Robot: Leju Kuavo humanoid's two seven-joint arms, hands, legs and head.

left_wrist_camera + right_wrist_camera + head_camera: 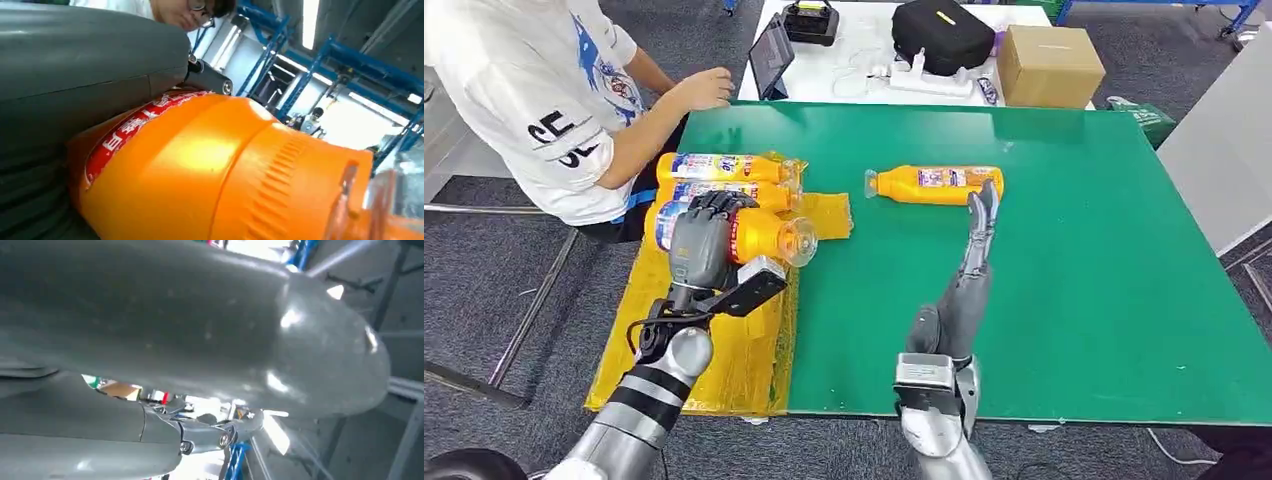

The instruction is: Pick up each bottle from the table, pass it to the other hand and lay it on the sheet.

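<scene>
Nearest the camera, the left hand (pixel 701 240) has its fingers clamped on an orange bottle (pixel 759 235) above the yellow sheet (pixel 724 360), at nine o'clock on the green counter (pixel 1074 300). Two bottles (pixel 724 168) lie on the sheet just beyond. At twelve o'clock of centre another bottle (pixel 934 184) lies on its side, the right hand (pixel 969 280) high above the table, fingers straight and empty. A person (pixel 544 90) sits at ten o'clock.
</scene>
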